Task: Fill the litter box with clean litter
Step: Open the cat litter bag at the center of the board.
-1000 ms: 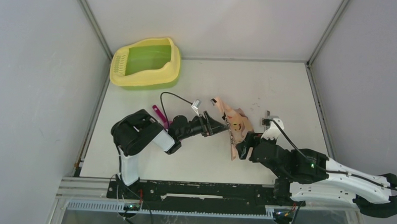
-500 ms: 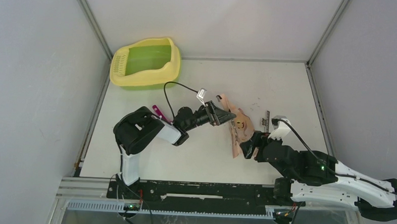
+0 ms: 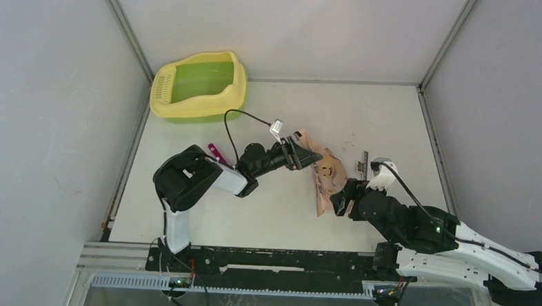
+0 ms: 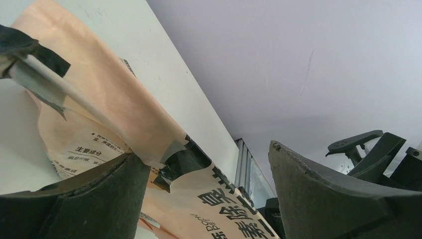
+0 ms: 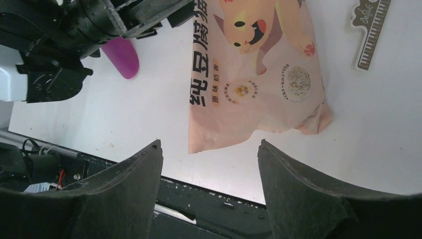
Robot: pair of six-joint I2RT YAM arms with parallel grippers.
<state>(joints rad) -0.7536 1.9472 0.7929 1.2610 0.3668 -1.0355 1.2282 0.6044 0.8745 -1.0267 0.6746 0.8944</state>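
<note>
Your left gripper (image 3: pixel 311 157) is standing with its fingers spread wide, the taped top edge of the pink-orange bag (image 3: pixel 324 175) lying between them, not pinched. Your right gripper (image 3: pixel 336 198) is hovering with its fingers parted over the bag's near end. The litter box (image 3: pixel 238 81) is sitting at the table's (image 3: pixel 279 215) far left corner, well apart from both sets of fingers.

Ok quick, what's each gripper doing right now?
Left gripper: open, jaws astride the taped edge of the flat pink-orange printed bag, not gripping.
Right gripper: open, empty, near that bag.
</note>
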